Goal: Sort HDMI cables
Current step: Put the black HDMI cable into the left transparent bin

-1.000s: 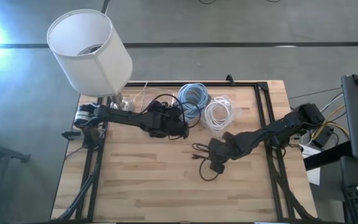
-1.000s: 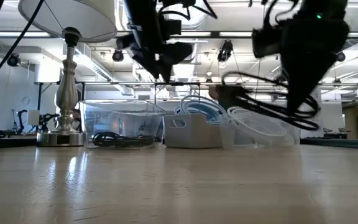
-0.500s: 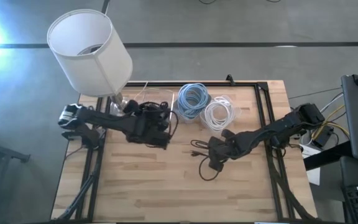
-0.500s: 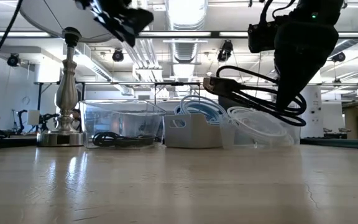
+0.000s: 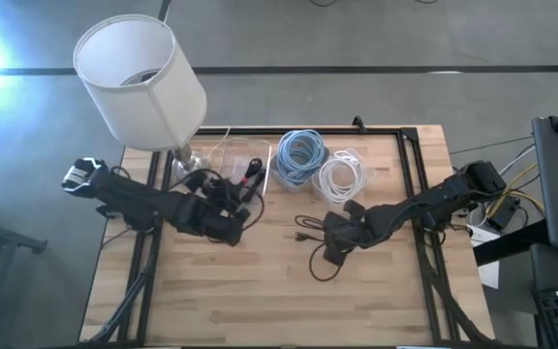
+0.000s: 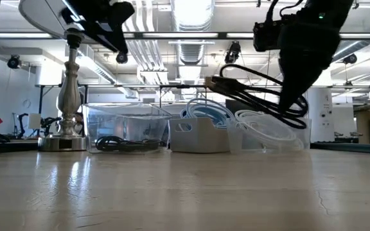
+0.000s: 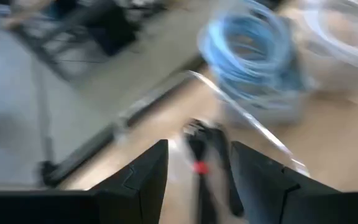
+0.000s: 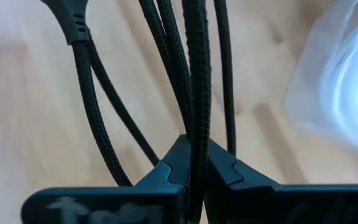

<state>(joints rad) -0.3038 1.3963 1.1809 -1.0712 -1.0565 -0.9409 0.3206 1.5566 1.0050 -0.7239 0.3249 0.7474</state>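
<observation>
My right gripper is shut on a black HDMI cable bundle over the middle of the table, right of centre. My left gripper hovers open and holds nothing, on the near side of the clear tub where black tied cables lie. Light blue coils fill the middle tub and white coils the right one. All three tubs stand along the far edge. My right gripper pinches a braided strand of the black cable between its two fingers, with the bundle's other strands running past beside them. The fingers slant down from the table's right. The bundle is lifted clear of the table, its loops and plug end sticking out sideways.
A lamp with a white shade stands at the far left corner, its base beside the tubs. The near half of the wooden table is bare boards. A black frame runs along the right side.
My left gripper has drawn back from the tubs toward the table's left and near edges, staying open and holding nothing. My right gripper has stayed put and turned slightly, so the held cable has swung a little while staying clear of the table.
</observation>
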